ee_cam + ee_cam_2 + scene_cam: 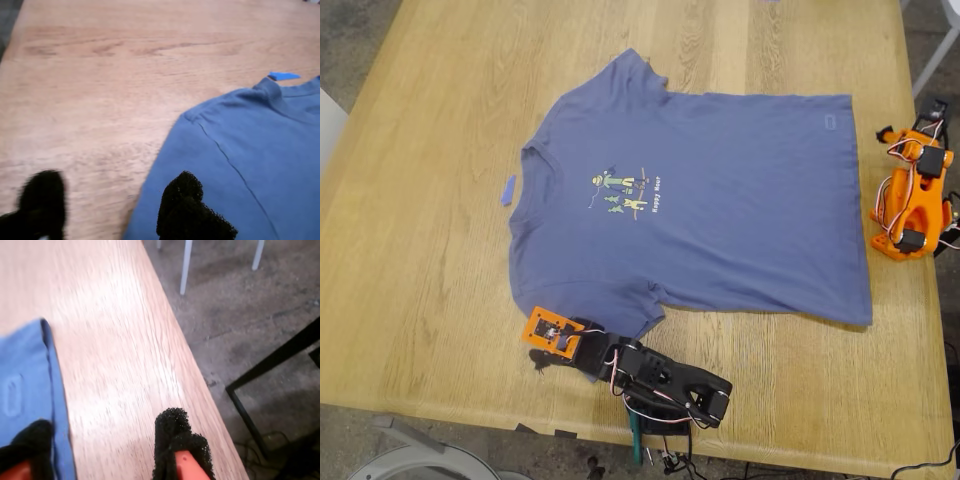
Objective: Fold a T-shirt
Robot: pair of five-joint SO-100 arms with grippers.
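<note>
Exterior view: T-shirt (720,200) lies flat, print up, mid-worktop (430,300); long axis runs across the view, collar toward its left, hem toward its right. A blue strip (508,190) sits just beside the collar. My first tool (552,333) lies low at the near sleeve; the orange arm (913,195) is folded upright by the hem.

First wrist view: my first tool (115,202) stands apart, one pad over the sleeve, one over bare wood.

Second wrist view: my second tool (105,442) stands apart, straddling the hem corner near the worktop edge.
</note>
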